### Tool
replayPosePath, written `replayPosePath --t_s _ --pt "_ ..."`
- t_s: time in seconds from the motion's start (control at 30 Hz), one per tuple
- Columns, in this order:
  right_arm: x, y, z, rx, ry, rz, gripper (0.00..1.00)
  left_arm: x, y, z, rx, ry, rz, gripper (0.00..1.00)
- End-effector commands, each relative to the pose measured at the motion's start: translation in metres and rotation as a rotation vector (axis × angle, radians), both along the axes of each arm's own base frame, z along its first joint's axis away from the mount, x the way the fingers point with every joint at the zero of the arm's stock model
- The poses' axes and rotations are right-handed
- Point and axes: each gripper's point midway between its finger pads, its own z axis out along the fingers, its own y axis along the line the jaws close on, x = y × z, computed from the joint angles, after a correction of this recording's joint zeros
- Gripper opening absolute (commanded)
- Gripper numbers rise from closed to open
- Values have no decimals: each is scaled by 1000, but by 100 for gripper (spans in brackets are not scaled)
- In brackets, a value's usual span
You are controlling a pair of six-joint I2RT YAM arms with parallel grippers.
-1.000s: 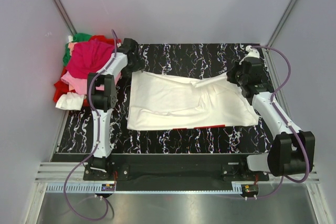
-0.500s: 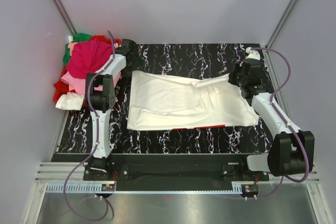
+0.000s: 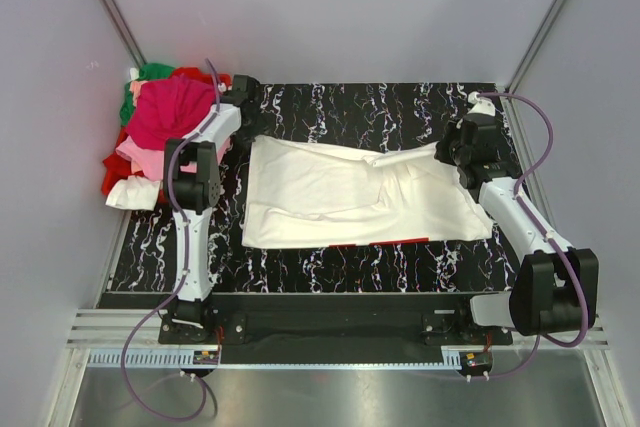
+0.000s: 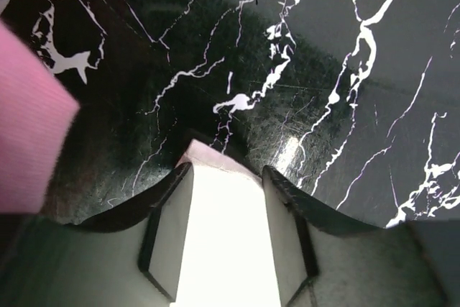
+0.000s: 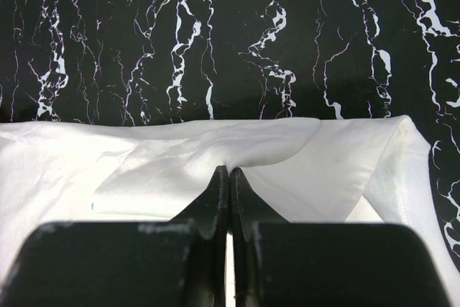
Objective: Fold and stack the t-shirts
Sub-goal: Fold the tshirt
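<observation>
A large white t-shirt (image 3: 350, 192) lies spread on the black marbled table (image 3: 400, 107), with a strip of red print (image 3: 405, 242) showing at its near edge. My right gripper (image 3: 447, 152) is shut on a pinched fold at the shirt's far right edge (image 5: 228, 150). My left gripper (image 3: 246, 99) is at the far left, just beyond the shirt's far left corner. Its jaws stand apart, and the white corner (image 4: 223, 235) shows between them in the left wrist view. A pile of other shirts, magenta (image 3: 172, 112), green (image 3: 150, 73), pink (image 3: 140, 157) and white (image 3: 130, 192), lies left of the table.
The pile hangs over the table's left edge, with red (image 3: 108, 177) beneath it. A pink cloth (image 4: 29, 120) sits close to the left of the left gripper. Grey walls close in on the back and both sides. The arm bases stand at the near edge.
My left gripper has partly closed at the shirt's far left corner. The right gripper and the shirt have hardly moved.
</observation>
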Motion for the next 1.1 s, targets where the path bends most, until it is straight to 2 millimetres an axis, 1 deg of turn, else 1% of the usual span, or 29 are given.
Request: replayPosePath --t_s 0.0,0.07,0.1,0.17,0.2,0.23,0.27,0.3,0.33,0.4,0.43,0.47,0.5,0.53,0.57,0.6,0.63,0.67,0.7,0.73,0.77,0.8,0.83,0.87,0.9,0.93,1.0,1.07 --pt "7 -9 6 -23 -44 -31 0 5 -6 -5 2 -19 -13 46" --pt "7 -11 8 -23 -52 -39 0 6 -6 -7 3 -17 -17 34" --pt "7 -12 6 -21 -49 -41 0 6 -6 -7 3 -17 -19 22" --pt "8 -13 6 -16 -52 -46 0 5 -7 -10 1 -9 -28 7" --pt "9 -14 5 -15 -50 -49 0 7 -9 -6 -4 -16 -34 2" --pt "10 -14 6 -15 -50 -50 0 4 -10 -5 -6 -6 -44 0" --pt "11 -17 6 -21 -49 -63 0 4 -11 -2 -5 -9 -48 0" --pt "14 -18 11 -25 -57 -69 0 3 -11 2 -2 -9 -51 0" --pt "16 -23 14 -39 -60 -86 0 3 -11 12 2 -22 -52 0" --pt "22 -29 23 -57 -79 -110 0 1 -9 24 12 -32 -48 0" --pt "24 -37 26 -92 -84 -144 0 -1 -9 37 15 -43 -49 0" --pt "26 -42 30 -107 -94 -165 0 -4 -9 43 20 -47 -50 0" --pt "28 -45 37 -119 -110 -182 0 -7 -9 49 33 -48 -51 0" --pt "29 -50 41 -142 -123 -202 0 -11 -9 64 37 -64 -55 0" --pt "29 -52 43 -151 -132 -206 0 -18 -9 63 44 -51 -60 0" --pt "27 -54 43 -159 -137 -208 0 -24 -8 67 58 -51 -60 0" --pt "26 -58 41 -177 -136 -225 0 -29 -8 84 60 -79 -63 0" --pt "24 -61 40 -187 -133 -233 0 -42 -7 73 67 -48 -68 0" --pt "21 -62 36 -198 -125 -237 0 -48 -7 77 70 -52 -70 0" --pt "19 -66 33 -214 -116 -250 0 -53 -7 90 64 -81 -68 0" --pt "18 -67 30 -220 -109 -254 0 -60 -6 90 64 -80 -70 0" --pt "16 -69 24 -233 -94 -254 0 -73 -7 79 64 -45 -77 0" --pt "15 -69 20 -241 -85 -253 0 -77 -8 88 57 -65 -76 0" --pt "18 -69 20 -243 -100 -251 0 -83 -10 87 58 -61 -83 0" --pt "19 -70 15 -251 -87 -252 0 -94 -9 78 63 -33 -85 0" --pt "19 -72 13 -261 -83 -261 0 -98 -9 84 59 -49 -86 0" --pt "20 -75 8 -270 -71 -266 0 -112 -8 78 63 -28 -86 0" --pt "19 -78 6 -276 -68 -278 0 -120 -8 76 63 -20 -84 0"
